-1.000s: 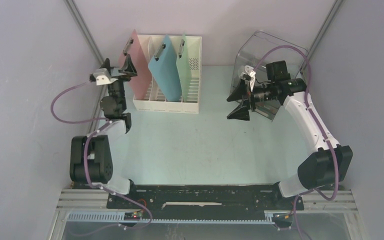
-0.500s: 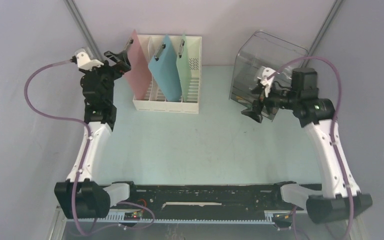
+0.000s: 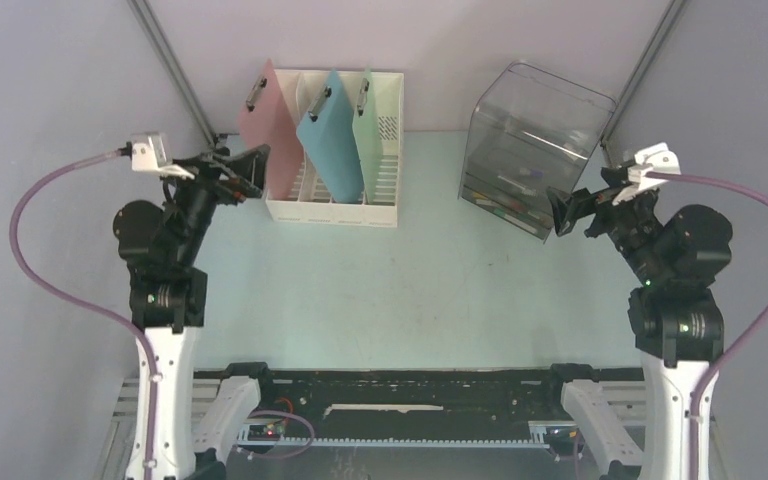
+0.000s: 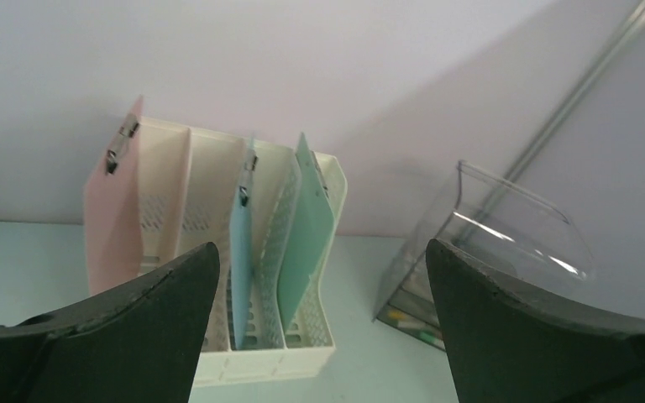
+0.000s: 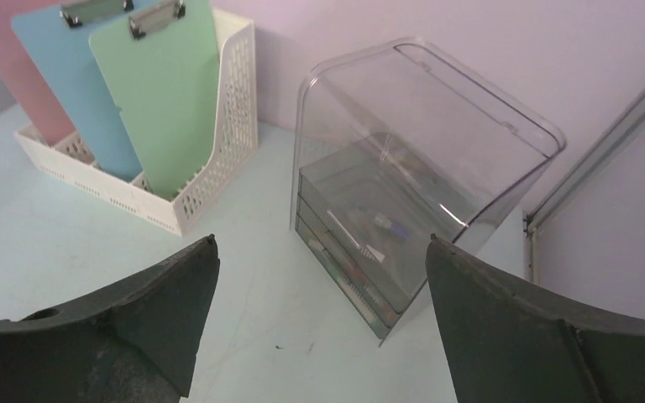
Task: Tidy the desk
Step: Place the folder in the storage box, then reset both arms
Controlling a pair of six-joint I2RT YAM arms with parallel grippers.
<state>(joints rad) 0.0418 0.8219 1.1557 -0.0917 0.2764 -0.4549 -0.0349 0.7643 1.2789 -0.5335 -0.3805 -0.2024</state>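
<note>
since nothing lies loose on the pale green surface (image 3: 400, 290), which spreads below and between the two arms, any coming move turns on which arm sits by which holder. the left gripper (image 3: 248, 172) hangs wide open and empty just beside the left end of the white file rack (image 3: 330, 213). the pink clipboard (image 3: 275, 130), blue clipboard (image 3: 330, 140) and green clipboard (image 3: 372, 130) stand on end in the rack, leaning. the right gripper (image 3: 565, 212), also wide open with nothing in it, points left at the clear drawer box (image 3: 540, 120), close to its near right corner. rack and box sit along the far edge, apart from each other, so i judge the left arm nearer the rack and the right arm nearer the box. the tidying looks about finished.
</note>
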